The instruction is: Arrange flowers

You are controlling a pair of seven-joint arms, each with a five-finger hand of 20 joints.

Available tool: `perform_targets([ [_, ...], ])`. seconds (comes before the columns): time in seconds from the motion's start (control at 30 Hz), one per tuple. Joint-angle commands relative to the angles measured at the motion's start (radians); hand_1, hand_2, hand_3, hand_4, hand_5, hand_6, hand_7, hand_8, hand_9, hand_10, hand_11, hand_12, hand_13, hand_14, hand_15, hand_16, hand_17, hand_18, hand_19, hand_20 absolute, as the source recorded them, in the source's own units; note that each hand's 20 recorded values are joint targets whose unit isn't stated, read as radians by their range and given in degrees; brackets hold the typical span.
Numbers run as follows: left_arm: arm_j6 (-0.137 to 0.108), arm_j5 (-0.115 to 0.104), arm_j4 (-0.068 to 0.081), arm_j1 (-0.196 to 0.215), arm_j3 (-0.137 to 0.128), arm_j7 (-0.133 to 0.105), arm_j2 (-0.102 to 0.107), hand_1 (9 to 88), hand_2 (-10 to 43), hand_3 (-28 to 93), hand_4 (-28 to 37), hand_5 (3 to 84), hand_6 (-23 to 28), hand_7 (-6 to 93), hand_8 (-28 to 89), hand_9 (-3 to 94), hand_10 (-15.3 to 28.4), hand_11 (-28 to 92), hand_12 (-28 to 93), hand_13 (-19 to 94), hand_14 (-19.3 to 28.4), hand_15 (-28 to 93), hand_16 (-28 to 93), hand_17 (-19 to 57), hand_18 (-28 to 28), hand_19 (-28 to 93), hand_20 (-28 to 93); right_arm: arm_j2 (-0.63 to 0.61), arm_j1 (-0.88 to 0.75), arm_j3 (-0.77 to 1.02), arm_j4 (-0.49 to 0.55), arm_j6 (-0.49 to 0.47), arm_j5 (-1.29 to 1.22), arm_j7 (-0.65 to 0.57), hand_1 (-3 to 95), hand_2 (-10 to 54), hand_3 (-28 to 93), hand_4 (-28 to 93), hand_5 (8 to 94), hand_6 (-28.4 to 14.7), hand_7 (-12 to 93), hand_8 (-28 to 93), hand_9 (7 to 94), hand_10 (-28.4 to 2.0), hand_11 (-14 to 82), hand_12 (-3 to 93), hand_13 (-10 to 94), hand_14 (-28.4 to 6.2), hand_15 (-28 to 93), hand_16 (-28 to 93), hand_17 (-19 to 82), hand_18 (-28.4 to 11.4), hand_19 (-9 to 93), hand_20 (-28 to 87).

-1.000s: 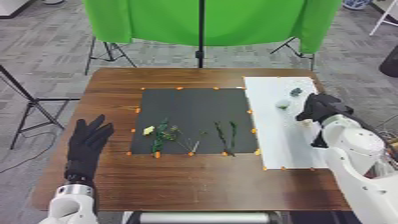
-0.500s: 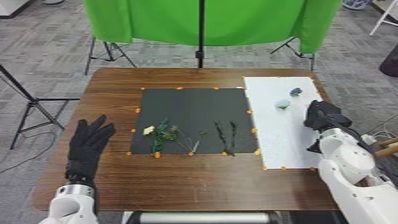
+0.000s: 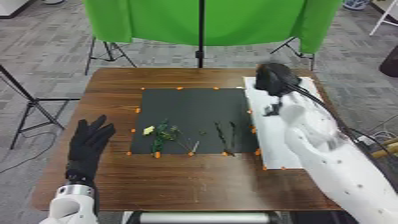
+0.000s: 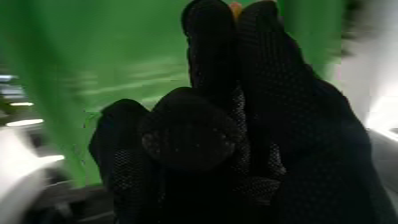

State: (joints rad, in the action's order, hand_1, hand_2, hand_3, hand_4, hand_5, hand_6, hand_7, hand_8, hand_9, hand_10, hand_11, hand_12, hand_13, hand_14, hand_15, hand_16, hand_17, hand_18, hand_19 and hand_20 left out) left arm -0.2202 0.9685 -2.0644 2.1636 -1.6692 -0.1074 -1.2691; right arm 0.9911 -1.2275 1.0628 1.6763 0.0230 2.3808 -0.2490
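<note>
In the head view, my right hand (image 3: 277,80) is over the far part of the white sheet (image 3: 274,145); what it may hold is hidden. My left hand (image 3: 89,140) lies at the table's left side with fingers straight, touching no flowers. On the black mat (image 3: 195,105), a pale yellow bloom (image 3: 148,130) lies beside a leafy green stem (image 3: 159,140), with thin sprigs (image 3: 183,141) close by. Two dark stems (image 3: 221,135) lie lengthwise on the mat's right part. In the right wrist view, my right hand (image 4: 293,115) has a small orange spot (image 4: 236,9) at its tip.
Orange markers (image 3: 157,155) line the edges of mat and sheet. The brown table (image 3: 178,185) extends around them. Beyond its far edge stand a green cloth (image 3: 151,25) and a black pole (image 3: 201,40). My right forearm crosses the white sheet.
My right hand has swung from the sheet's right edge to its far part. Two small flowers seen there before are now covered by the hand and arm. The left hand stays still.
</note>
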Motion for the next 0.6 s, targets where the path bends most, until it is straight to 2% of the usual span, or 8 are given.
perform_targets([
  [0.03,0.007,0.002,0.009,-0.004,0.014,-0.002,-0.011,15.7,7.9,57,-28.3,40.8,4.9,4.4,-5,43.8,12.5,14,15,33,15.0,9,6,1.8,13.0,6,18,0.336,0.137,-0.174,-0.109,-0.069,0.072,0.121,65.6,-9.5,51,-10,80.3,-2.1,19,14,93.3,-9.5,8.5,40.6,93,-1.3,58,36,69,-8.4,93,54],
  [0.23,0.006,0.003,0.032,-0.039,0.030,-0.006,-0.011,15.6,8.4,56,-28.3,40.7,4.9,4.4,-5,43.8,12.5,14,15,33,15.1,9,6,1.7,13.0,6,19,0.528,0.141,-0.156,-0.318,-0.134,0.172,0.206,65.4,-9.5,51,-10,79.9,-1.9,20,13,93.0,-9.2,8.5,40.8,93,-1.3,58,36,69,-8.6,93,55],
  [0.27,0.007,0.001,0.024,-0.027,0.029,-0.014,-0.011,15.7,8.6,55,-28.3,40.7,4.9,4.4,-5,43.8,12.5,14,15,33,15.1,9,6,1.7,13.0,6,18,0.550,0.137,-0.150,-0.338,-0.134,0.202,0.217,65.4,-9.5,51,-11,79.9,-1.9,20,13,93.0,-9.2,8.4,40.7,93,-1.3,58,36,69,-8.7,93,55],
  [0.37,0.008,0.001,0.016,-0.016,0.028,-0.025,-0.009,15.5,8.9,55,-28.3,40.7,4.9,4.3,-5,43.8,12.5,14,15,33,15.1,9,6,1.7,13.1,6,19,0.614,0.137,-0.123,-0.401,-0.166,0.290,0.243,65.4,-9.5,51,-11,79.6,-1.8,20,13,93.0,-9.3,8.4,40.7,93,-1.3,59,36,69,-8.9,93,55],
  [0.43,0.005,-0.001,0.015,-0.015,0.030,-0.029,-0.005,15.3,8.9,55,-28.3,40.7,4.9,4.3,-5,43.9,12.6,14,15,33,15.2,9,6,1.7,13.1,6,19,0.643,0.142,-0.108,-0.431,-0.191,0.347,0.246,65.3,-9.5,52,-11,79.5,-1.7,20,13,93.0,-9.4,8.4,40.7,93,-1.3,59,36,69,-8.9,93,56],
  [0.47,-0.004,-0.003,0.017,-0.017,0.036,-0.042,-0.001,15.1,8.9,55,-28.3,40.8,4.9,4.3,-5,43.9,12.6,14,15,33,15.1,9,6,1.7,13.1,6,19,0.654,0.145,-0.100,-0.443,-0.195,0.363,0.250,65.2,-9.5,52,-11,79.5,-1.7,20,13,92.9,-9.4,8.4,40.7,93,-1.3,59,36,69,-8.9,93,56],
  [0.53,-0.016,-0.006,0.016,-0.017,0.039,-0.049,0.000,15.2,9.0,55,-28.3,40.8,4.9,4.4,-5,44.1,12.7,14,15,33,15.2,9,6,1.7,13.1,6,19,0.675,0.149,-0.088,-0.464,-0.204,0.391,0.248,65.2,-9.5,52,-11,79.2,-1.6,21,13,92.6,-9.5,8.3,40.7,93,-1.3,59,36,69,-8.9,93,56],
  [0.6,-0.018,-0.007,0.017,-0.021,0.042,-0.051,0.003,15.1,9.1,55,-28.3,41.0,4.9,4.4,-5,44.3,12.6,15,15,33,15.2,9,6,1.7,13.1,6,19,0.682,0.150,-0.083,-0.472,-0.211,0.402,0.249,64.8,-9.5,52,-11,78.9,-1.5,21,13,92.5,-9.4,8.3,40.7,93,-1.3,59,36,69,-9.0,93,56],
])
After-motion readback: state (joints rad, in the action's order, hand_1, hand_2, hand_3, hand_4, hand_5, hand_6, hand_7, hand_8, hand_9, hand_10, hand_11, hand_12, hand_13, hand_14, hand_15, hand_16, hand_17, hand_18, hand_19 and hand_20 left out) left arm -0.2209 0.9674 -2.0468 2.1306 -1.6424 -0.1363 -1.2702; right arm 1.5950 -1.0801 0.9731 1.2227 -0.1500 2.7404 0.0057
